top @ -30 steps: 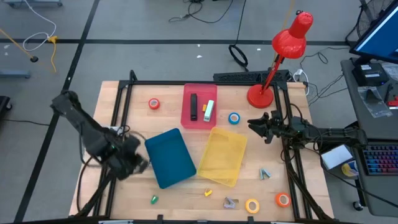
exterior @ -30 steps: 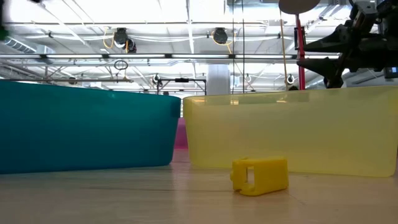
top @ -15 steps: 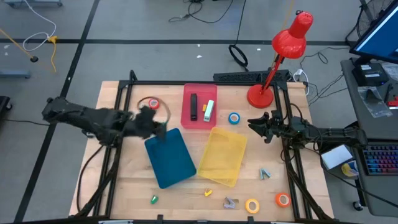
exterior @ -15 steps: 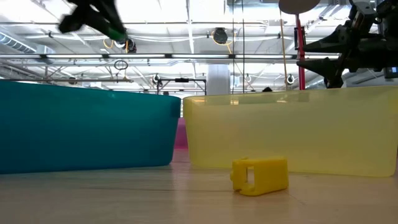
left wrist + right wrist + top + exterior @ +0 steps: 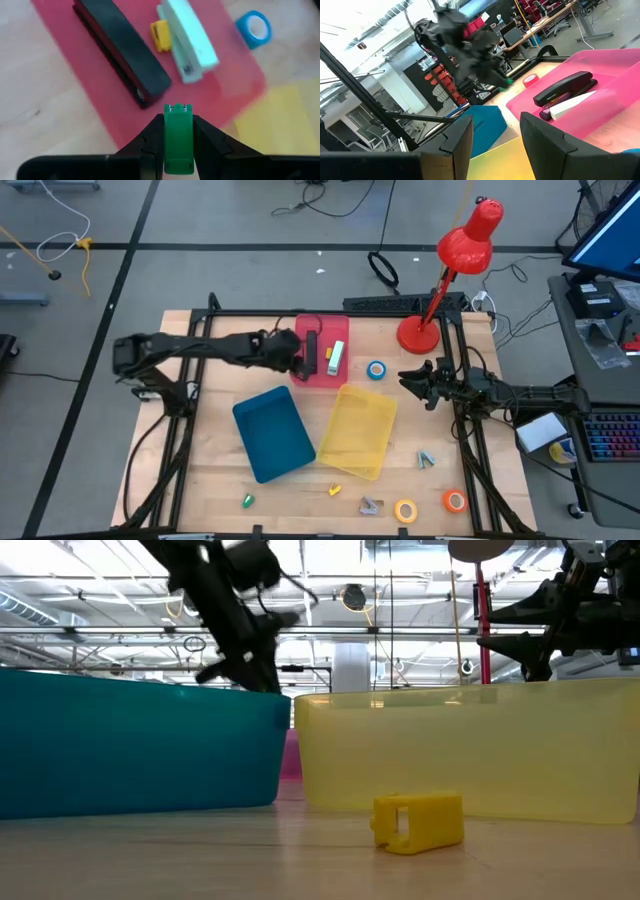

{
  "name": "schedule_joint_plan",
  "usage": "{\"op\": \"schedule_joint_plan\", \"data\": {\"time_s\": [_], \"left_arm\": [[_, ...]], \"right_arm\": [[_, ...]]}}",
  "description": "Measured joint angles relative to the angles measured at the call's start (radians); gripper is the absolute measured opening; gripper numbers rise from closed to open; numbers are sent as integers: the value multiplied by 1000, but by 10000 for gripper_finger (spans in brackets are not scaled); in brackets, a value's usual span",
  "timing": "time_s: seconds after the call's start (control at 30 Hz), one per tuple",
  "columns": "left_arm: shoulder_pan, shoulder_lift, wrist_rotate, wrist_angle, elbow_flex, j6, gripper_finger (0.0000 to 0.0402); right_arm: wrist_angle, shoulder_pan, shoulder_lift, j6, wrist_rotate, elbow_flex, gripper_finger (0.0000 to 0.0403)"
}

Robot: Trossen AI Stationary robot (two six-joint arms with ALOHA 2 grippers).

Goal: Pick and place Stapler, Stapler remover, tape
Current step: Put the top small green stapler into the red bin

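My left gripper (image 5: 298, 363) hangs over the left near part of the pink tray (image 5: 345, 370), shut on a small green piece (image 5: 178, 131). In the tray lie a black stapler (image 5: 122, 55), a pale mint stapler (image 5: 187, 42) and a small yellow bit (image 5: 160, 36). A blue tape roll (image 5: 376, 370) lies flat on the table right of the tray. A yellow roll (image 5: 405, 511) and an orange roll (image 5: 455, 501) lie near the front edge, and a red roll (image 5: 531, 80) lies left of the tray. My right gripper (image 5: 408, 385) waits open at the right. My left gripper pinches the green piece by its two long sides (image 5: 178, 150) between both fingers. Its far end (image 5: 178, 109) sticks out past the fingertips. The fingers slant down from the table's left. The piece is lifted clear above the pink tray.
A blue tray (image 5: 275, 433) and a yellow tray (image 5: 360, 430) stand side by side in the table's middle. Small grey metal pieces (image 5: 371, 505) (image 5: 426, 459), a yellow bit (image 5: 418, 822) and a green bit (image 5: 246, 501) lie near the front. A red lamp (image 5: 440, 280) stands at the far right.
My left arm has swung fast from the table's left near part toward the far side and the right, ending over the pink tray, and its gripper has tipped further downward. My right arm has kept still.
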Motion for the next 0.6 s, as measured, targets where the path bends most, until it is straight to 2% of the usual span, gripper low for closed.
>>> {"op": "schedule_joint_plan", "data": {"time_s": [0.33, 0.6], "left_arm": [[59, 183, -18, 1, 110, 128, 76], [58, 302, -31, -123, 227, 231, 76]], "right_arm": [[-9, 0, 0, 0, 0, 0, 157], [-9, 0, 0, 0, 0, 0, 157]]}}
